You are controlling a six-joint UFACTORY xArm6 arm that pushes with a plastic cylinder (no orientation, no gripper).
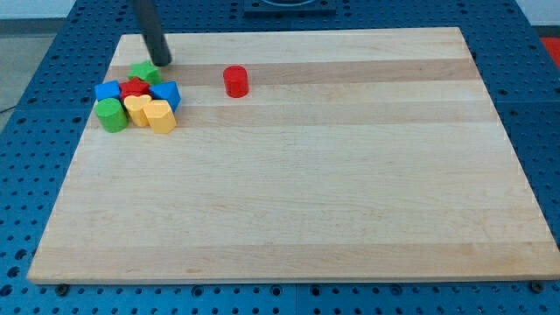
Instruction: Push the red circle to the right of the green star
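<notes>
Rod end first: my tip [164, 62] rests on the tabletop [306, 175] near its top left corner, just beside the upper right edge of the green star [144, 72]; whether the two touch cannot be told. There is no hand on this arm, only the straight dark rod, so nothing opens or closes and nothing is held.

The green star sits at the top of a tight cluster of blocks. Just below it lies a red star. A blue block [107, 90] flanks that on the view's left and another blue block [166, 94] on the view's right. Below these, a green block [111, 115], rounded in outline, sits at the cluster's lower left, with a yellow block [137, 110] next to it and a second yellow block [160, 115], pentagon-like in shape, touching that one on the right.

The red circle [235, 80] stands alone, well apart from the cluster, toward the view's right of the green star and my tip, at nearly the same height in the view.
</notes>
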